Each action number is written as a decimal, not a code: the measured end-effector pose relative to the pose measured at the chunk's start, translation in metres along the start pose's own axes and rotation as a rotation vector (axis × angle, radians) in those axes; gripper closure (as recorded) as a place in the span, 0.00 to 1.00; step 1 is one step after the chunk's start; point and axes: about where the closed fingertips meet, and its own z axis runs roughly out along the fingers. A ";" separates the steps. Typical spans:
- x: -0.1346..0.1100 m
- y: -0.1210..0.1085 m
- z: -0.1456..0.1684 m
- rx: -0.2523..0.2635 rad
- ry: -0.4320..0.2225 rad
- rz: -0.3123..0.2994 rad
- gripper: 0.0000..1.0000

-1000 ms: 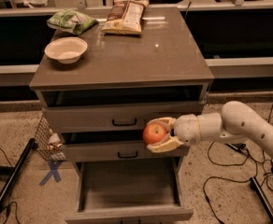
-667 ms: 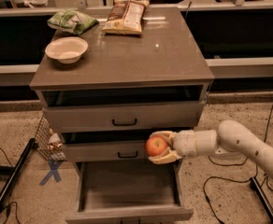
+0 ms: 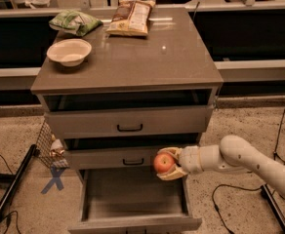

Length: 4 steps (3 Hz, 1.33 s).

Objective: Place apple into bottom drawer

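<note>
Camera view shows the gripper (image 3: 167,164) reaching in from the right, its two fingers (image 3: 172,152) pinching the apple (image 3: 162,163) from above and below. The apple hangs above the right rear part of the pulled-out bottom drawer (image 3: 132,199), just in front of the middle drawer (image 3: 108,157).

The gripper (image 3: 166,164), above the bottom drawer's (image 3: 132,196) back right corner, was hidden only partly at the fingertips by the apple (image 3: 162,163) it clasped. Picture edges cut off the drawer's front and the arm (image 3: 252,161).
</note>
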 end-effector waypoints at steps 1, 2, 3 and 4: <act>0.051 0.001 0.019 -0.012 0.094 -0.149 1.00; 0.086 0.005 0.030 -0.065 0.167 -0.270 1.00; 0.088 0.006 0.030 -0.071 0.173 -0.283 1.00; 0.103 0.011 0.041 -0.135 0.149 -0.222 1.00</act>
